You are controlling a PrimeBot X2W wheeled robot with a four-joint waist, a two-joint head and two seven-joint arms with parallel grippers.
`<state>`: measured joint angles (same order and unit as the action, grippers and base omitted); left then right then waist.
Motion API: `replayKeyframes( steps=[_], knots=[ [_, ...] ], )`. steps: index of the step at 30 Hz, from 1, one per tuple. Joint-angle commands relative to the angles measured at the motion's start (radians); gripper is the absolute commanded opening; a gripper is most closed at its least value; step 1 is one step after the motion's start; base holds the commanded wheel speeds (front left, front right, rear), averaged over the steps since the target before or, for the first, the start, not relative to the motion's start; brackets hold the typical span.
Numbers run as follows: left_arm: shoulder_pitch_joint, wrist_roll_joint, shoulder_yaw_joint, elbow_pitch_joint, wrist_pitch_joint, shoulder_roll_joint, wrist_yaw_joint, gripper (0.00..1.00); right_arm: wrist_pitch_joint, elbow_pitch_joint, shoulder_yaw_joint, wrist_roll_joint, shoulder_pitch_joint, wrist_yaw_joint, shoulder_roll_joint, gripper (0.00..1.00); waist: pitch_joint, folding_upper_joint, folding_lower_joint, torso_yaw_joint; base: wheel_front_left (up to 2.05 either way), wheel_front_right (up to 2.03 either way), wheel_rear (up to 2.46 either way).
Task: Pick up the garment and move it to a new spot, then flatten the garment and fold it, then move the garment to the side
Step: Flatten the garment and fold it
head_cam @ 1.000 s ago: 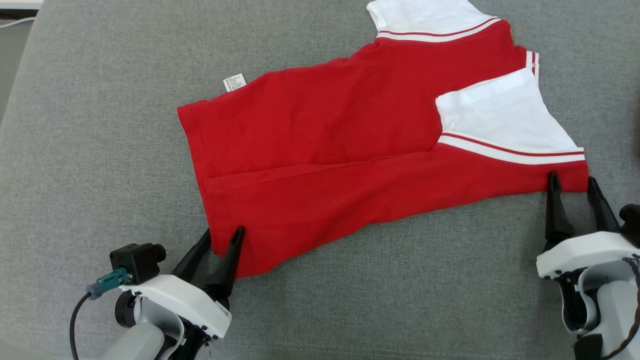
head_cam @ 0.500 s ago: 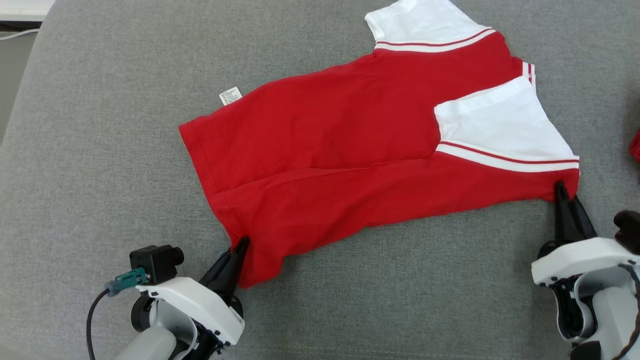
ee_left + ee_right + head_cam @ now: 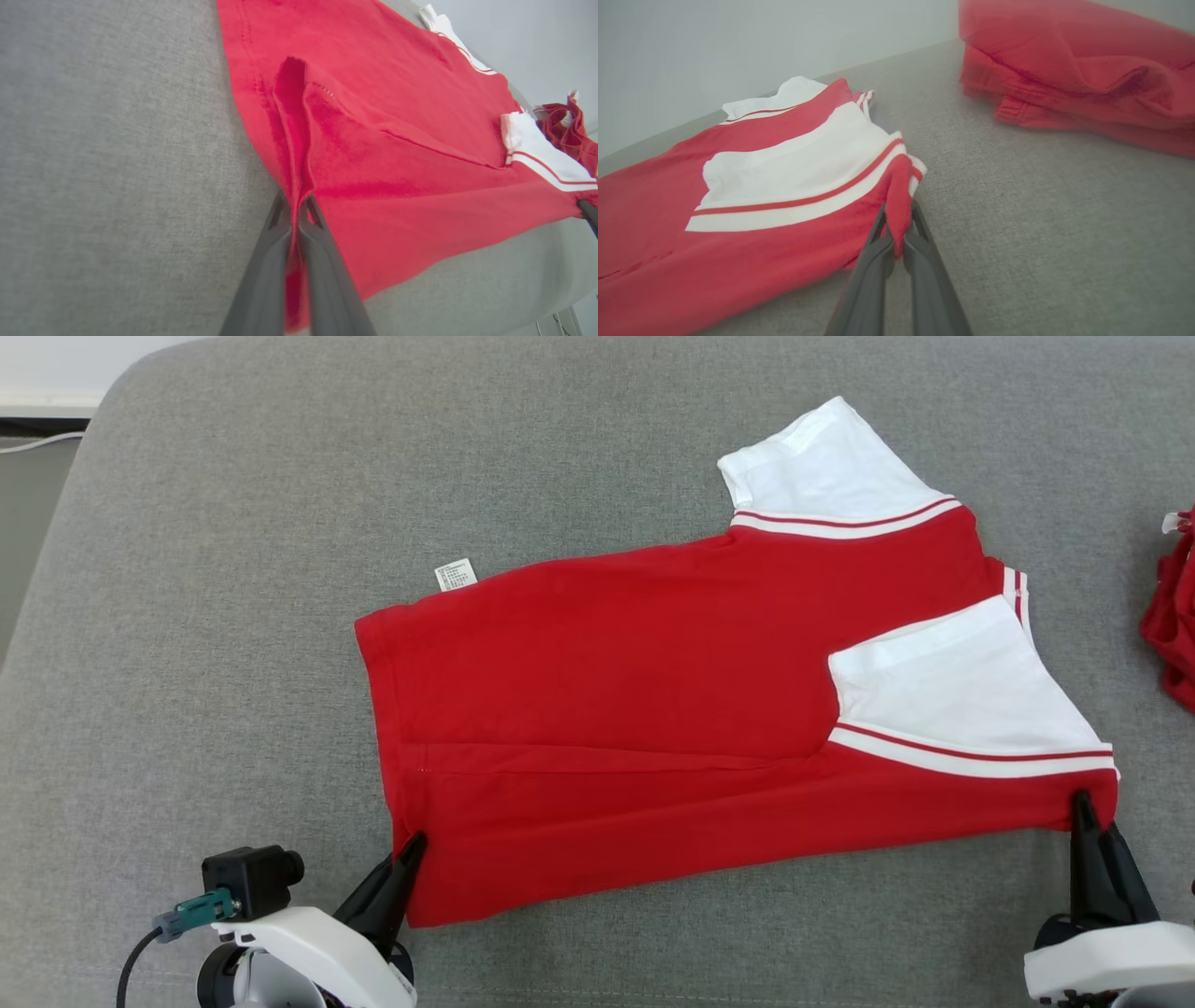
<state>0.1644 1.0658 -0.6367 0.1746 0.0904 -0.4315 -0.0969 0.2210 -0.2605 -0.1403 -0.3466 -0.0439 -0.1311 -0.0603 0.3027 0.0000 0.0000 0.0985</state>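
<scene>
Left tool (image 3: 411,845) clamps the red shirt (image 3: 635,709) at 7 o'clock, right tool (image 3: 1085,807) at 4 o'clock; such shallow corner pinches could slip if pulled taut.

Garment (image 3: 635,709): red shirt, white sleeves, striped trim
Pose: spread flat, near edge folded over
Place: grey cushion (image 3: 187,663), centre-right

A: Support surface?
B: One grey woven cushion (image 3: 187,616), its rounded corner at the upper left of the frame.
A: Lying on it?
B: A red-and-white garment (image 3: 635,709), spread from centre to right, mostly flat. A second red cloth (image 3: 1172,625), bunched at the right edge, lies apart from it.
</scene>
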Motion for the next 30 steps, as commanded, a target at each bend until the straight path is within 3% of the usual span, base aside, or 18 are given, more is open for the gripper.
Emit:
replayKeyframes(
  steps=[1,8,17,18,19,20,21,22,30],
  knots=[
    [0.007,0.004,0.046,-0.029,0.002,-0.044,-0.017,0.00,-0.006,0.056,0.006,0.007,0.032,0.000,-0.005,0.00,0.000,0.0000,0.0000,-0.005,0.00,0.00,0.00],
    [-0.008,0.006,0.064,-0.054,0.003,-0.070,-0.040,0.00,-0.020,0.107,0.005,-0.033,0.115,0.000,0.009,0.00,0.003,0.0000,0.0000,-0.034,0.00,0.00,0.00],
    [-0.033,0.011,0.079,-0.074,0.001,-0.096,-0.069,0.00,0.015,0.026,0.069,-0.145,0.158,0.000,0.010,0.00,0.001,0.0000,0.0000,-0.074,0.00,0.00,0.00],
    [-0.035,0.011,0.078,-0.075,-0.002,-0.097,-0.071,0.00,0.016,0.012,0.077,-0.154,0.153,0.000,0.010,0.28,0.000,0.0000,0.0000,-0.076,0.00,0.00,0.00],
    [-0.035,0.010,0.076,-0.076,-0.004,-0.097,-0.073,0.00,0.018,0.001,0.082,-0.155,0.148,0.000,0.010,0.84,-0.002,0.0000,0.0000,-0.075,0.00,0.00,0.00],
    [-0.035,0.010,0.075,-0.077,-0.006,-0.096,-0.076,0.00,0.021,-0.006,0.082,-0.156,0.143,0.000,0.010,1.00,-0.005,0.0000,0.0000,-0.074,0.00,0.00,0.00],
    [-0.035,0.008,0.073,-0.079,-0.007,-0.096,-0.078,0.44,0.023,-0.011,0.083,-0.159,0.139,0.000,0.010,1.00,-0.009,0.0000,0.0000,-0.071,0.00,0.00,0.00],
    [-0.037,0.006,0.071,-0.080,-0.009,-0.097,-0.081,1.00,0.025,-0.012,0.082,-0.152,0.137,0.000,0.010,1.00,-0.014,0.0000,0.0000,-0.068,0.00,0.00,0.00],
    [-0.063,-0.036,0.059,-0.115,-0.002,-0.116,-0.147,1.00,0.032,0.064,0.003,-0.047,0.139,0.000,0.010,1.00,-0.067,0.0000,0.0000,-0.041,0.00,0.00,0.00]
  ],
)
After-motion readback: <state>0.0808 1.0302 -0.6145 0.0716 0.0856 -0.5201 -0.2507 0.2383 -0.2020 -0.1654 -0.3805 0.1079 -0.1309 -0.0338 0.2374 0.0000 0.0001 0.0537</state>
